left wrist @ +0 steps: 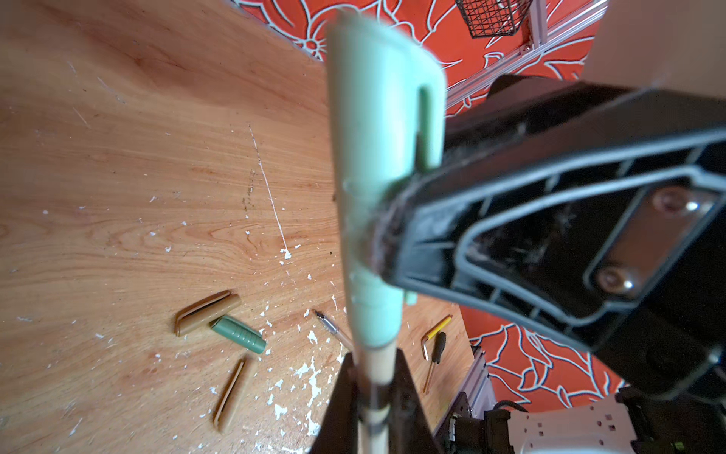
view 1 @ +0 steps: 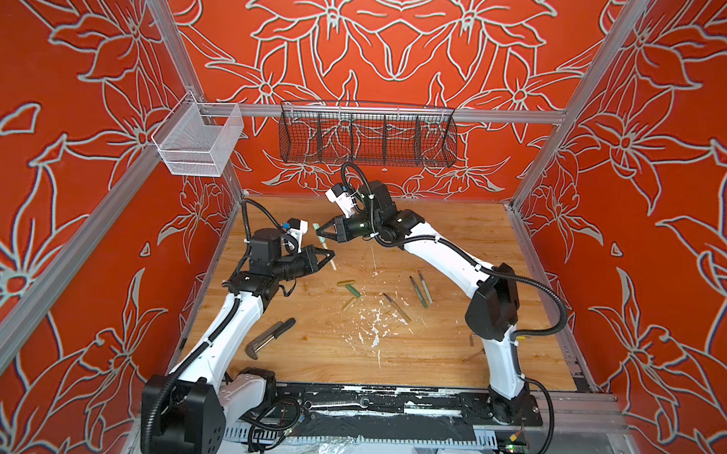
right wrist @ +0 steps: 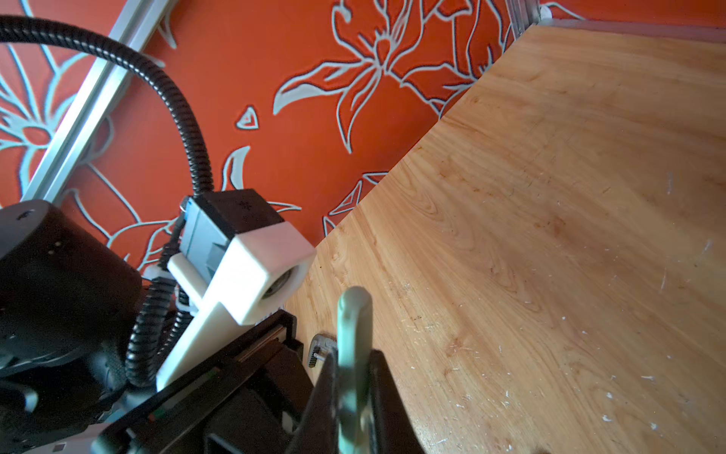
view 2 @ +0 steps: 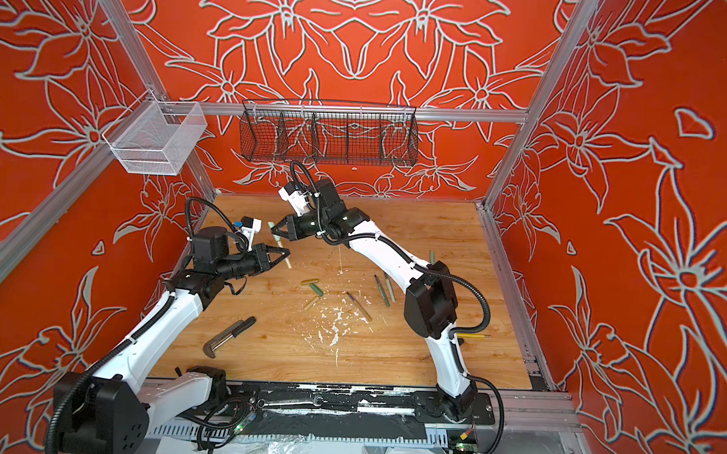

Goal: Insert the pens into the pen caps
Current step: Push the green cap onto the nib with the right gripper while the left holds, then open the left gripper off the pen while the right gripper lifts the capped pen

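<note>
My left gripper (view 1: 329,255) is shut on a pen (left wrist: 378,377) with a cream-tan barrel, held above the table's back left. My right gripper (view 1: 321,233) is shut on a pale green pen cap (view 1: 316,227), in line with that pen. In the left wrist view this cap (left wrist: 373,157) sits over the pen's front end, with a right finger (left wrist: 510,220) across it. The right wrist view shows the cap (right wrist: 353,314) between the jaws. Loose on the table lie two tan caps (view 1: 345,283) (view 1: 348,303), a dark green cap (view 1: 354,291) and three pens (view 1: 397,307) (view 1: 418,289) (view 1: 424,285).
A large hex key and a black-handled tool (view 1: 272,335) lie front left. A small hex key (view 1: 472,340) with a yellow handle lies by the right arm. White flecks (view 1: 373,324) mark the table's middle. A black wire basket (view 1: 367,134) and a white one (view 1: 196,141) hang on the frame.
</note>
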Available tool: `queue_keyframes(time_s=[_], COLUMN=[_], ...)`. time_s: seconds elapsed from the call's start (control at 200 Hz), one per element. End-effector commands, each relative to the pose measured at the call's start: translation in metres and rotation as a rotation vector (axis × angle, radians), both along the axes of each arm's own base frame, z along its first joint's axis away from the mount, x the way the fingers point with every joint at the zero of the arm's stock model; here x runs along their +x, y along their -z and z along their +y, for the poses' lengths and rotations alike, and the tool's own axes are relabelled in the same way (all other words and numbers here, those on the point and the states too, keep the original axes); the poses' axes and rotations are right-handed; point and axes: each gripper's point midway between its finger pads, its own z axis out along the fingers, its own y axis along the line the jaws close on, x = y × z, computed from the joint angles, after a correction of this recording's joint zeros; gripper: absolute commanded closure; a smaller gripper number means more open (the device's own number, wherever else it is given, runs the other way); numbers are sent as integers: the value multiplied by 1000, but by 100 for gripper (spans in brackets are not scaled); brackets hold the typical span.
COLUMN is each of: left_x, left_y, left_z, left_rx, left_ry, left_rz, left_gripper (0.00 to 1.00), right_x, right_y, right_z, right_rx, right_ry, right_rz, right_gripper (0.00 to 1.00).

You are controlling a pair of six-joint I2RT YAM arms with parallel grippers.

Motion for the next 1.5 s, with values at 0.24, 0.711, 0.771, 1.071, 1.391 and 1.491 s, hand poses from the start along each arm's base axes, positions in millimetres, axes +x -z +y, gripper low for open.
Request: queue_keyframes(time_s=[0.24, 0.711, 0.771, 1.071, 1.391, 1.491], left_x=[32, 35, 30, -29, -63, -63], left_y=[-140, -130, -121, -64, -38, -34], left_z=[49, 43, 42, 27, 31, 31], left_rx=[31, -28, -48, -37, -17, -22], left_ry=[-169, -93, -92, -21, -80, -75], left_rz=[-540, -456, -421, -203, -118, -93], left_gripper=[100, 100, 100, 20, 3, 3], right_x=[-78, -39, -17, 78, 84, 86], right_y=[111, 79, 63, 49, 158, 176], right_z=[-23, -28, -31, -104, -273, -330], right_rx=[-311, -202, -134, -34, -667, -802], right_ry=[-166, -65, -21, 239, 465, 535], right_rz=[390, 376, 376, 412, 399, 395], right_gripper=[100, 100, 100, 100, 100, 100])
